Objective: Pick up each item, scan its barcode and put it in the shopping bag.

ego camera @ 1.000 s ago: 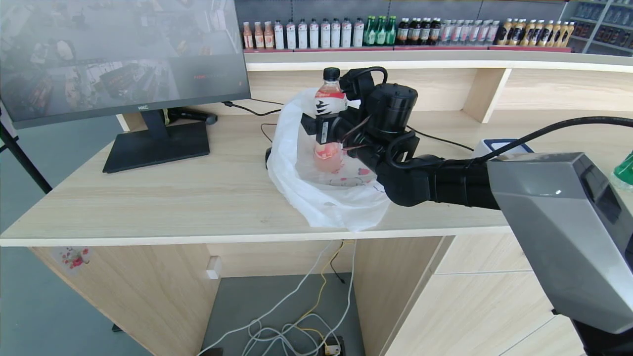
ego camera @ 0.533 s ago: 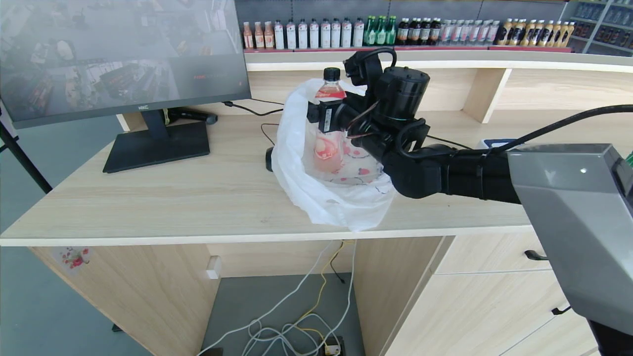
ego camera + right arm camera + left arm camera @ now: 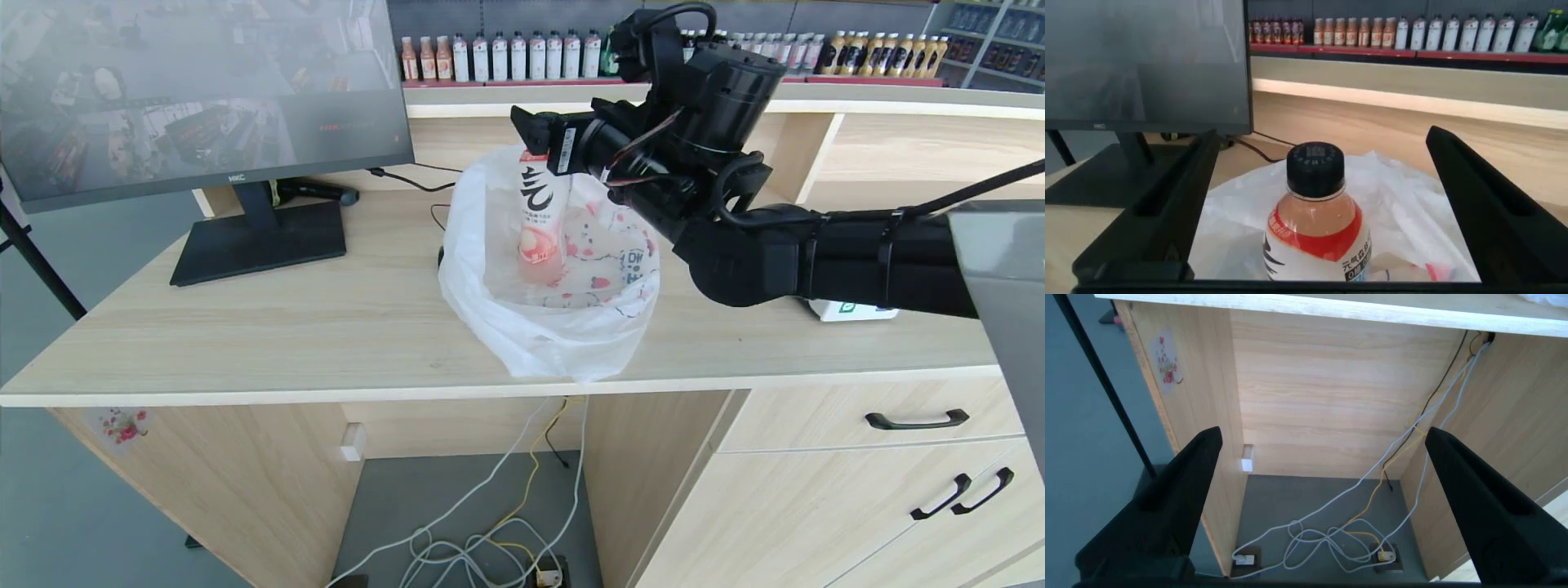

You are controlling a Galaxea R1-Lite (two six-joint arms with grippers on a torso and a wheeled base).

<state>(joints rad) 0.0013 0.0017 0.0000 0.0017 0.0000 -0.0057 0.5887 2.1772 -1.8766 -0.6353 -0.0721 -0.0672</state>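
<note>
A pink drink bottle (image 3: 543, 220) with a white and red label stands upright inside the white shopping bag (image 3: 563, 335) on the wooden counter. My right gripper (image 3: 545, 135) hangs open just above the bottle's top and hides the cap in the head view. From the right wrist, the black cap and neck of the bottle (image 3: 1317, 220) sit below and between the spread fingers of the right gripper (image 3: 1323, 139), with the bag (image 3: 1417, 212) around it. My left gripper (image 3: 1323, 434) is open with nothing in it, low in front of the counter's underside.
A monitor (image 3: 196, 90) stands on the counter's left, with a black hand scanner (image 3: 314, 192) behind its base. A white box (image 3: 849, 310) lies right of the bag, partly behind my arm. Drink bottles line the back shelf (image 3: 653, 49). Cables (image 3: 1372, 531) hang under the counter.
The right gripper has let go of the bottle's middle and risen above its cap. The bottle stays standing in the bag, whose rim has spread wider.
</note>
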